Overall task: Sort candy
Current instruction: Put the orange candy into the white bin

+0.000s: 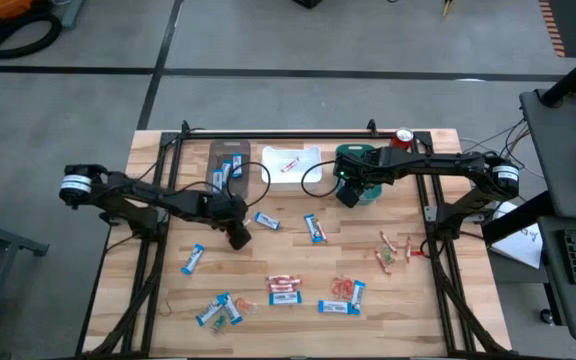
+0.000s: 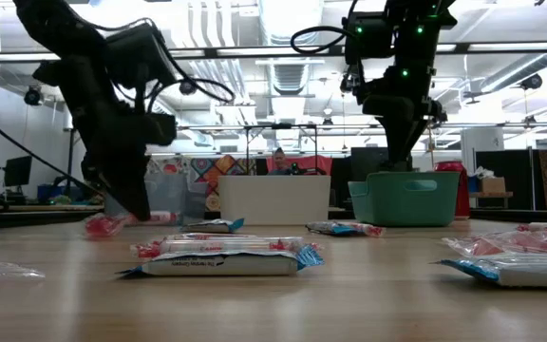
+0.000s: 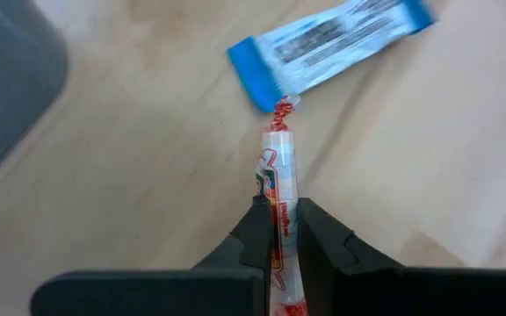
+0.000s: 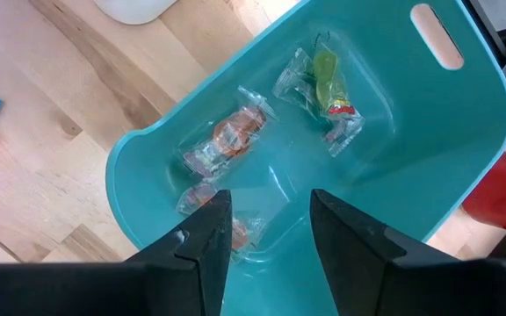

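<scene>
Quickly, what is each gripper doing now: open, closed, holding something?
Left gripper: shut on red-and-white candy bar.
Right gripper: open, empty, above teal bin.

Even overhead light fell on the worktop [image 1: 298, 270], casting only faint shadows. In the low view, bright ceiling strip lights [image 2: 283, 19] glared and left both arms silhouetted; the nearest wrappers were soft. The left wrist view was blurred in part, the right wrist view sharp.
</scene>
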`<action>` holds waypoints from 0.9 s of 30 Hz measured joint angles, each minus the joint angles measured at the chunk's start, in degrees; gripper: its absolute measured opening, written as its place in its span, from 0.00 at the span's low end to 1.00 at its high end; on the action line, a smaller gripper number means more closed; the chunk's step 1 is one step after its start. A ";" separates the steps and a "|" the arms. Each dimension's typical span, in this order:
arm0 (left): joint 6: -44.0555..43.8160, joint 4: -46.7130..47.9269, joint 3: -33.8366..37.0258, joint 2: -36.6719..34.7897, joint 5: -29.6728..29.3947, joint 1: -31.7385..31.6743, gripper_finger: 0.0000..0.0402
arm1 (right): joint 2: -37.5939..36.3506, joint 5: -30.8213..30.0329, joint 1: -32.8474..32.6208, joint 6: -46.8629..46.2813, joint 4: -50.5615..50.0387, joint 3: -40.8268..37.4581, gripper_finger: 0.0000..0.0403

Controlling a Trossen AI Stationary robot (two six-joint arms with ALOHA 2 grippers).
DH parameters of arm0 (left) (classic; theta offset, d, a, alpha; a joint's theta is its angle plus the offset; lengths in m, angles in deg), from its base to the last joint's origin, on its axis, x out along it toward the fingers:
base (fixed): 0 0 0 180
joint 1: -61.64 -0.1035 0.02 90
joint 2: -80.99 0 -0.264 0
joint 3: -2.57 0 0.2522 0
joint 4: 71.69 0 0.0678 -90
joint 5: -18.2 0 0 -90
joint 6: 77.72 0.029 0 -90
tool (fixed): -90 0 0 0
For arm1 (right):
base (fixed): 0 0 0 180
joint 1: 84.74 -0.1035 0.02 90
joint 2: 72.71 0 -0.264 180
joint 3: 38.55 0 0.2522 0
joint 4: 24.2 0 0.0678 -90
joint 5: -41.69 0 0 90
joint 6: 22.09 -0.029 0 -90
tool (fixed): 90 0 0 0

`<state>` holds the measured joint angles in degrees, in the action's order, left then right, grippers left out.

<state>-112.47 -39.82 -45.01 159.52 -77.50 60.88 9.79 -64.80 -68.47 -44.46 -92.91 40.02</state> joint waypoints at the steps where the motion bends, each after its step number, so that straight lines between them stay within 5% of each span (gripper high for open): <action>1: 0.39 -0.02 -0.03 -0.96 0.88 0.00 0.02 | 0.00 0.00 0.00 0.00 -0.02 0.00 0.37; 12: 9.99 0.92 -4.54 -14.45 2.27 -0.04 0.02 | 0.00 0.00 0.00 0.02 0.91 0.00 0.37; 16: 16.17 0.42 -7.79 -16.57 -1.30 -0.40 0.02 | 0.00 0.00 -0.18 0.02 1.89 0.00 0.37; 27: 39.42 -6.39 -17.39 -5.47 -3.83 -12.45 0.02 | 0.00 0.00 -2.41 0.04 3.58 0.00 0.37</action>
<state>-73.05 -46.21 -62.41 154.05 -81.34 48.43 9.79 -64.80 -70.87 -44.41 -89.32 40.02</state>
